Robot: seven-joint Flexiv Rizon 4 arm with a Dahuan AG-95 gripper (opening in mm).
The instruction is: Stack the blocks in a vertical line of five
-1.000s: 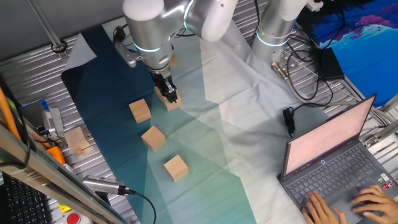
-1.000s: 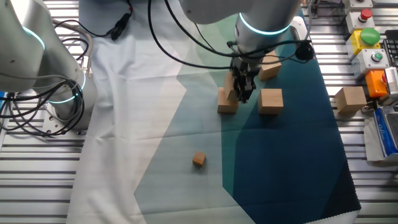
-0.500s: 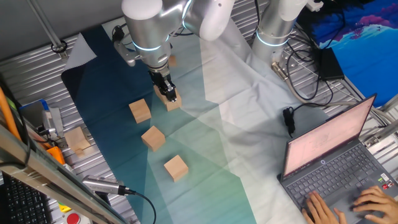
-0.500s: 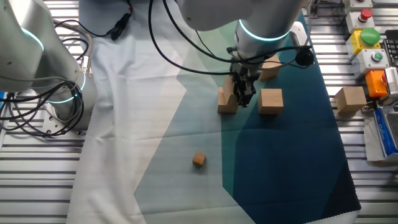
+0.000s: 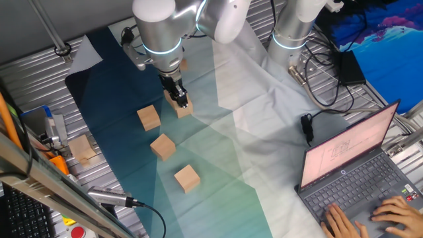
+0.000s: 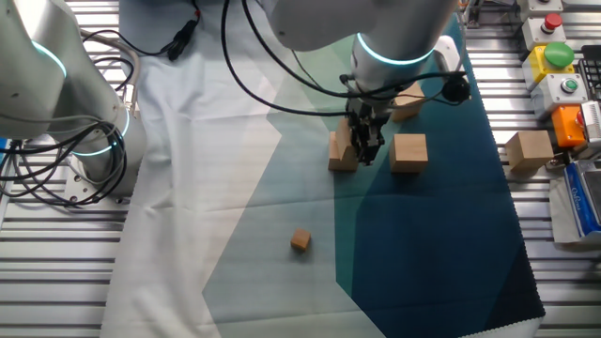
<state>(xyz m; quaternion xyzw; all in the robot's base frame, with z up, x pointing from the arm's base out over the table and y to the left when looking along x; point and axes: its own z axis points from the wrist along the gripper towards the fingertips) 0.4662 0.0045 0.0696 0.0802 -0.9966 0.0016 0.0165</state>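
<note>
The black two-finger gripper [image 5: 180, 100] [image 6: 362, 150] stood vertical at a light-tan wooden block; whether it gripped was unclear.

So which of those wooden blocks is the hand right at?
The block at the hand, on the pale-green part of the cloth. The other blocks lie apart from the hand.

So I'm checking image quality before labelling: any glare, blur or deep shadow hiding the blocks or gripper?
One fixed view: evenly lit and sharp, the blocks stand out clearly, though the gripper shows dark. The other fixed view: also sharp; the gripper is dark against dark cloth, so its jaws are hard to read.
</note>
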